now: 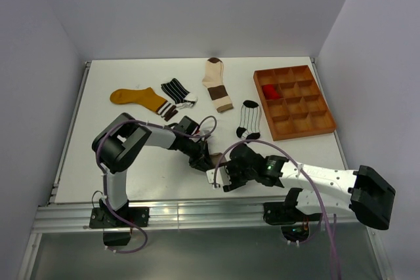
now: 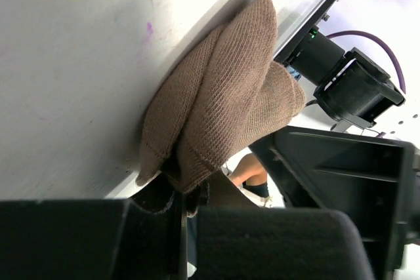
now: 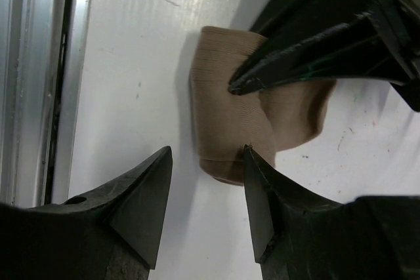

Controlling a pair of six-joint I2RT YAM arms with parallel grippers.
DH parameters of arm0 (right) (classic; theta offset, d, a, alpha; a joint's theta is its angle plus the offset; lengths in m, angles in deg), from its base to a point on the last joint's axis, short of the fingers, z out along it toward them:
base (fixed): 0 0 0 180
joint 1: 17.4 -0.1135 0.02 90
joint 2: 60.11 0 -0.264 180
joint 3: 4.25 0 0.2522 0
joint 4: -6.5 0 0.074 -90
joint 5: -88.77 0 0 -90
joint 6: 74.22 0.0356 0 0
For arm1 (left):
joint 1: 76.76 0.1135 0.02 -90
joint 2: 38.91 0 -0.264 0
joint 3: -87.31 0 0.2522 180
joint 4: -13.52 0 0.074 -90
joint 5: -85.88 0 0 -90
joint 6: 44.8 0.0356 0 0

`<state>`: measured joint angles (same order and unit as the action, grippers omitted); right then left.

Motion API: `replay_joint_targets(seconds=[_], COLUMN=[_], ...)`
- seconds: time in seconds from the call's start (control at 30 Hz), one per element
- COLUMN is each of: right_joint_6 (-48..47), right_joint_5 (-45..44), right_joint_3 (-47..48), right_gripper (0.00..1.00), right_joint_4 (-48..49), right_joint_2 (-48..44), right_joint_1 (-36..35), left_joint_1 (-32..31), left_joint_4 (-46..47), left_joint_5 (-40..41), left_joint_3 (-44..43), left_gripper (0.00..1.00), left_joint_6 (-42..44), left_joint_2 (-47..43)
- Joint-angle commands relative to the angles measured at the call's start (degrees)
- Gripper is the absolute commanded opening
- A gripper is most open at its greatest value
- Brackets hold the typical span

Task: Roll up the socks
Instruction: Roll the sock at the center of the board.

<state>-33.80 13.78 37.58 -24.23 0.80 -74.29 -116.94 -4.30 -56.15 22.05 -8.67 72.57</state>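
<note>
The taupe sock (image 3: 239,113) lies bunched in a loose roll on the table near the front edge; in the left wrist view (image 2: 223,96) it fills the middle. My left gripper (image 2: 178,204) is shut on the sock's lower edge; it also shows in the top view (image 1: 205,159). My right gripper (image 3: 207,162) is open just in front of the roll, its right fingertip (image 3: 252,159) touching the sock's edge. In the top view my right gripper (image 1: 222,176) sits close beside the left one. The sock is almost hidden there.
At the back lie the mustard sock (image 1: 138,98), the black-white striped sock (image 1: 177,90), the cream-and-brown sock (image 1: 216,83) and the white pinstriped sock (image 1: 249,120). The brown tray (image 1: 308,122) at the right holds the rolled red sock (image 1: 270,91). A metal rail (image 3: 39,77) runs along the front edge.
</note>
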Motion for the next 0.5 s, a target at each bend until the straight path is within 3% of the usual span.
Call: replay_joint_targets(seconds=[0.0, 0.47], right_joint_6=[-0.25, -1.39], right_joint_5=[-5.24, -13.07], right_joint_3=[-0.91, 0.22], right_gripper=[0.55, 0.53], right_joint_4=[4.75, 10.82], right_joint_2=[0.79, 11.25], right_joint_1=[-2.87, -4.46], left_joint_1=[-0.16, -0.07], left_joint_4=[-5.35, -7.37], left_joint_5=[5.8, 5.27], left_joint_3=[0.27, -0.7], left_gripper=[0.0, 0.0], left_joint_6=[1.22, 4.47], left_joint_2=[2.69, 2.69])
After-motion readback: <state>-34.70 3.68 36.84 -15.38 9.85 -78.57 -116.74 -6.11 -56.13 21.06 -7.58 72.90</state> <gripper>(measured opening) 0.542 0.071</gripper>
